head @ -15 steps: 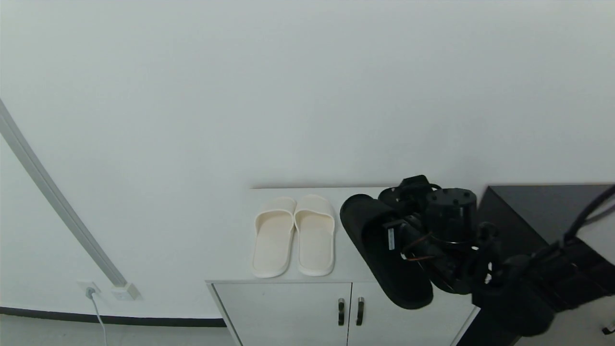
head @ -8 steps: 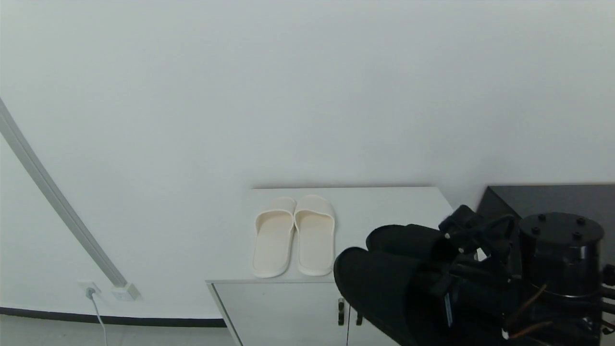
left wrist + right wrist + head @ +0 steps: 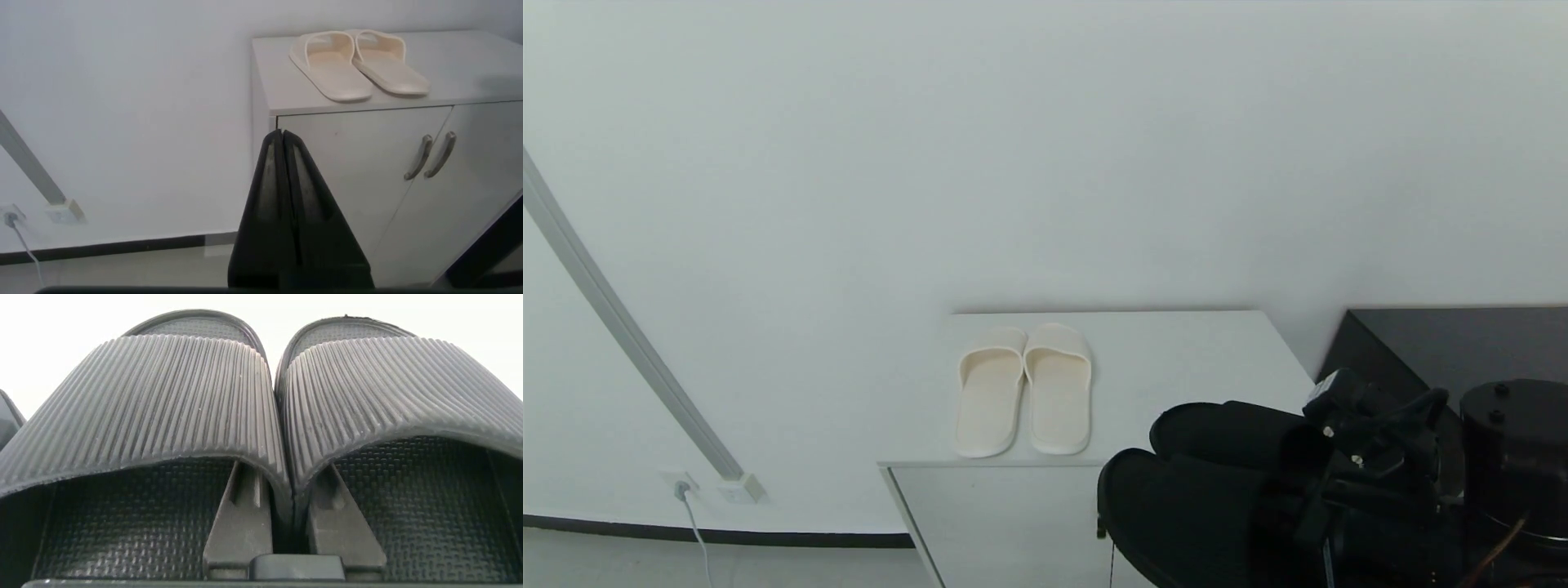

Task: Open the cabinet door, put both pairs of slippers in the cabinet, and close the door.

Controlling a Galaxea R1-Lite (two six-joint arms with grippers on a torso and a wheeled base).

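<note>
Fingers [image 3: 239, 513] of the right gripper [image 3: 286, 486] pinch the inner walls of the black ribbed rubber slippers [image 3: 180, 392] before the white cabinet [image 3: 1176, 351]; light, bendy, probably droopy. The left gripper [image 3: 283, 143] is closed, empty.

Cabinet [image 3: 996, 523], head view: right door and handles mostly hidden behind black slippers [image 3: 1201, 506] (both cut off at near edge).

The right gripper [image 3: 1311, 490], clamped on the black slippers [image 3: 1201, 498], carries them off the cabinet top [image 3: 1176, 359] toward 5 o'clock, nearer the head camera.
</note>
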